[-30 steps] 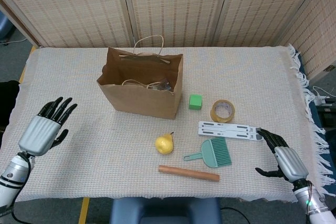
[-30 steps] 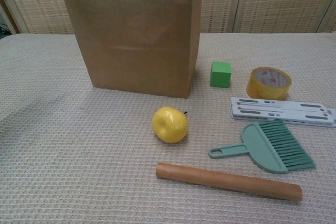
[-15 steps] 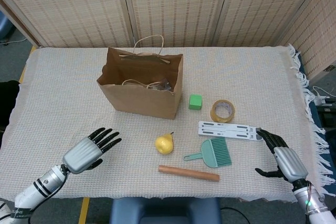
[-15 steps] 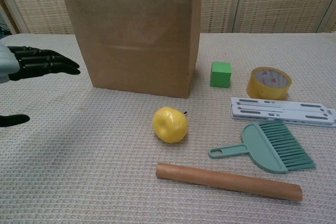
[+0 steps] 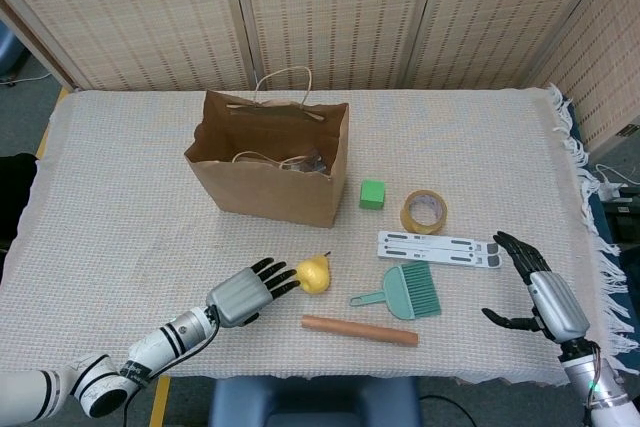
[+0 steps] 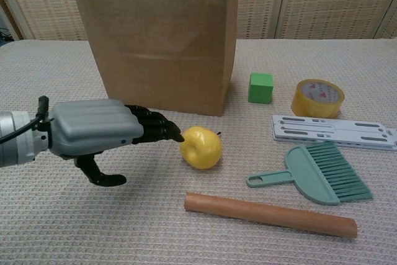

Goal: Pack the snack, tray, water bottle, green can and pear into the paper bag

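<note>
**Left hand at the pear, bag standing open**

Head view: No readable writing shows on anything; the tape [image 5: 424,211] has a faint print too small to read. The bag [image 5: 270,160] stands upright and open-topped, with dark items and its cord handles visible inside; what those items are cannot be told. The pear [image 5: 313,274] lies in front of the bag, apart from it, stem to the back. The left hand [image 5: 245,294] reaches in from the pear's left, fingers extended and spread, tips touching or just short of the fruit; it holds nothing. Right of the bag sits a green cube [image 5: 372,194], then the tape. In front of those lie a white rack [image 5: 438,248], a teal brush [image 5: 405,292] and a wooden rod [image 5: 360,330], the rod nearest the table's front edge. The right hand [image 5: 540,292] hovers beyond the rack's right end, fingers apart, empty, near the fringed edge of the tablecloth [image 5: 120,197]. Left of the bag the cloth is bare.

Chest view: The left hand [image 6: 102,131] lies low over the cloth [image 6: 56,215], fingers [image 6: 158,131] stretched toward the pear [image 6: 201,147], thumb hanging below, nothing grasped. The bag [image 6: 158,41] rises just behind. The cube [image 6: 260,87], tape [image 6: 317,98], rack [image 6: 334,132], brush [image 6: 319,175] and rod [image 6: 270,214] lie right of the pear. The right hand is out of this view.
</note>
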Robot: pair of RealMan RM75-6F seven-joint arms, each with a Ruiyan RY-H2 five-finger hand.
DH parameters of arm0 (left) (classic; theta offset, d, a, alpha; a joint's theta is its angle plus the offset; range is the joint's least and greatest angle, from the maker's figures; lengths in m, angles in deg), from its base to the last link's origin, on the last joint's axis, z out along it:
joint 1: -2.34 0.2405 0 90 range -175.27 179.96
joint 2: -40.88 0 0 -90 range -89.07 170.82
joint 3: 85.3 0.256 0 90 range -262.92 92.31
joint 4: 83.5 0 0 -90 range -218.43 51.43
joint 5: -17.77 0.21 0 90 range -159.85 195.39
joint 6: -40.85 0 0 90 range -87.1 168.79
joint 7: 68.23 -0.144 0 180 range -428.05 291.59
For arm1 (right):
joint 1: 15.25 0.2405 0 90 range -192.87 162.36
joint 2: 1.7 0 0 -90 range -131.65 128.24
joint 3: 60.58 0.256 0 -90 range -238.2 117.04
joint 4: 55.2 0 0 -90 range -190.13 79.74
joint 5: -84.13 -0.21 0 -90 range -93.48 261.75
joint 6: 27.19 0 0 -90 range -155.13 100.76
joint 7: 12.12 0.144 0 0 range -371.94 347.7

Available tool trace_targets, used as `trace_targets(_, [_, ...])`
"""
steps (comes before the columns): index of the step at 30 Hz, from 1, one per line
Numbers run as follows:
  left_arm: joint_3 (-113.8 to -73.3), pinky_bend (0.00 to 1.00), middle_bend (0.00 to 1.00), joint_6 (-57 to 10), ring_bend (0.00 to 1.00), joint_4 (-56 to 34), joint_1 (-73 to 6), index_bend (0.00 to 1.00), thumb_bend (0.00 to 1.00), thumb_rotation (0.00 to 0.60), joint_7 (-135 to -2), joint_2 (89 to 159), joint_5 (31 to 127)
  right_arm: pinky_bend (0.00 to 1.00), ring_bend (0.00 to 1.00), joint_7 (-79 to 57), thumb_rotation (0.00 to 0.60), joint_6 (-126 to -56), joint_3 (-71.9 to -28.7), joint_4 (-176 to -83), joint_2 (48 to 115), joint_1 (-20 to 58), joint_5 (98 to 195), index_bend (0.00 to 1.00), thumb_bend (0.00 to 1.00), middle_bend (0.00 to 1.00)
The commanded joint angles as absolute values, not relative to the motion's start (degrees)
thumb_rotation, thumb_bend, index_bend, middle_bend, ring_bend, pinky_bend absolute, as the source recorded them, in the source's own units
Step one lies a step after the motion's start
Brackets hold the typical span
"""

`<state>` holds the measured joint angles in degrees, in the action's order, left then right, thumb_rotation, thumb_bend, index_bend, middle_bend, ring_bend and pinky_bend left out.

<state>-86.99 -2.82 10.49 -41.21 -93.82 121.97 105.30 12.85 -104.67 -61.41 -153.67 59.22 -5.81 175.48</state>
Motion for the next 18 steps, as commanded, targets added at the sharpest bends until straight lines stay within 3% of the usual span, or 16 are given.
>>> trace_targets(1, [-86.85, 0.1, 0.0, -1.48, 0.0, 9.23, -42.19, 0.0, 0.33, 0.6, -94.47, 123.25, 103.98, 0.0, 0.0, 14.8, 0.6, -107.1, -60.9, -151.41, 60.82, -6.6, 177.22, 0.0, 0.08, 0.0])
trace_targets(18, [-92.25, 0.09, 0.0, -4.63, 0.0, 11.08, -44.5, 0.0, 0.33, 0.6, -92.43, 128.09, 95.93, 0.0, 0.0, 12.14, 0.6, -104.5, -61.81, -153.04, 59.87, -6.02, 175.55, 0.0, 0.08, 0.0])
